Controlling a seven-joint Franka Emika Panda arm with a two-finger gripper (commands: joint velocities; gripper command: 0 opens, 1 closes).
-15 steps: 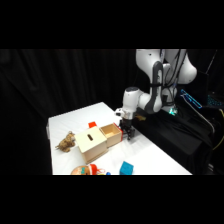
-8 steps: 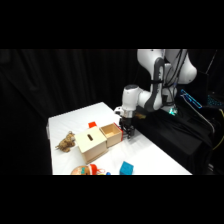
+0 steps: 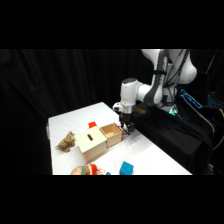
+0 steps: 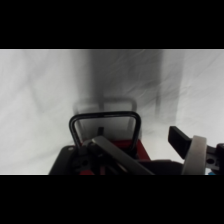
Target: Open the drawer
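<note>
The drawer (image 3: 111,134) is about as far out as before; the pincer (image 3: 124,129) at its handle, not gripping.

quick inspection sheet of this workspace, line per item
surface: white table, bare around the gripper.
job's things: light-wood drawer partly pulled out of the pale wooden cube box; thin dark wire handle in wrist view.
clutter: small red block behind the box; brown crumpled object beside it; blue block and orange-red object at the near edge.
grippers: gripper at the drawer front; jaws fully open.
cables: dark cables near the arm base.
surroundings: black backdrop.
</note>
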